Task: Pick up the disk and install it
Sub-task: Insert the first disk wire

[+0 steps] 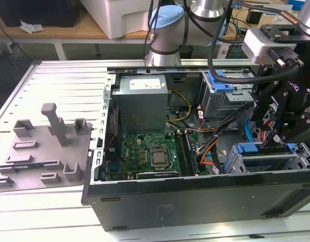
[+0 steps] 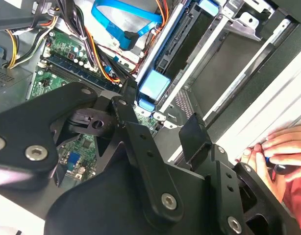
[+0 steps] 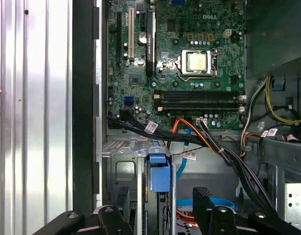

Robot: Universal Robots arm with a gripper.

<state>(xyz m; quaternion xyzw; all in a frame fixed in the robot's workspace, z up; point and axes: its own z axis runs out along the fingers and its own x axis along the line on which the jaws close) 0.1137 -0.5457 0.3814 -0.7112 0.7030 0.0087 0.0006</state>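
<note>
The disk [image 1: 261, 151] stands edge-on in a slot of the grey drive cage at the front corner of the open computer case, on the exterior view's right. The blue end of its carrier shows in both wrist views [image 2: 153, 88] [image 3: 159, 176]. My gripper [image 1: 278, 136] hangs just above that cage. In the first wrist view the gripper [image 3: 163, 203] is open, its two black fingers [image 3: 204, 200] set apart on either side of the blue carrier end, with nothing held between them. The second wrist view shows one black pad [image 2: 194, 137] beside the slot.
Orange, black and blue cables [image 3: 209, 142] run past the cage to the motherboard [image 1: 150, 156]. A second grey cage with a blue latch [image 1: 220, 80] sits further back, beside the power supply [image 1: 142, 101]. A grey fixture plate [image 1: 44, 146] lies outside the case. A person's hand [image 2: 283, 147] rests by the case wall.
</note>
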